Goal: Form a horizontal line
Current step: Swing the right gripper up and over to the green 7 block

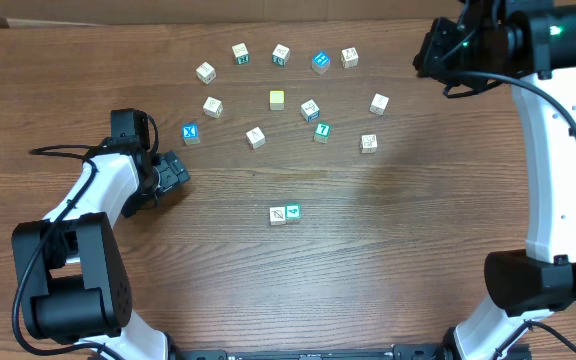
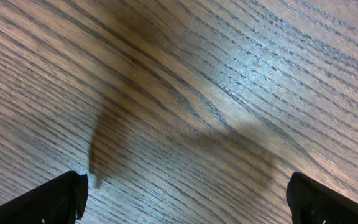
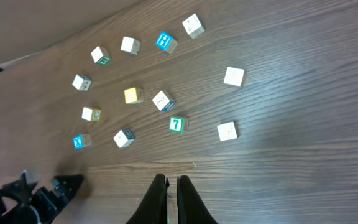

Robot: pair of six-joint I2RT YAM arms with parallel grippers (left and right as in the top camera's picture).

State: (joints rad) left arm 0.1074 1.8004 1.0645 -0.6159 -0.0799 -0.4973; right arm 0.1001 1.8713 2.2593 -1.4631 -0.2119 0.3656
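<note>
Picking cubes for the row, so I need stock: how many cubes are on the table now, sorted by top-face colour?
White-topped cubes: 10
Teal-green-topped cubes: 2
Blue-topped cubes: 2
Pale-yellow cube: 1
Total: 15

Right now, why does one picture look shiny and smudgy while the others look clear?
Left wrist view: very close to the table, only wood grain, a pale glare patch upper right, a soft dark shadow across the middle. Right wrist view: sharp, the 7 on the green cube reads clearly. Overhead view: even light, no glare.
</note>
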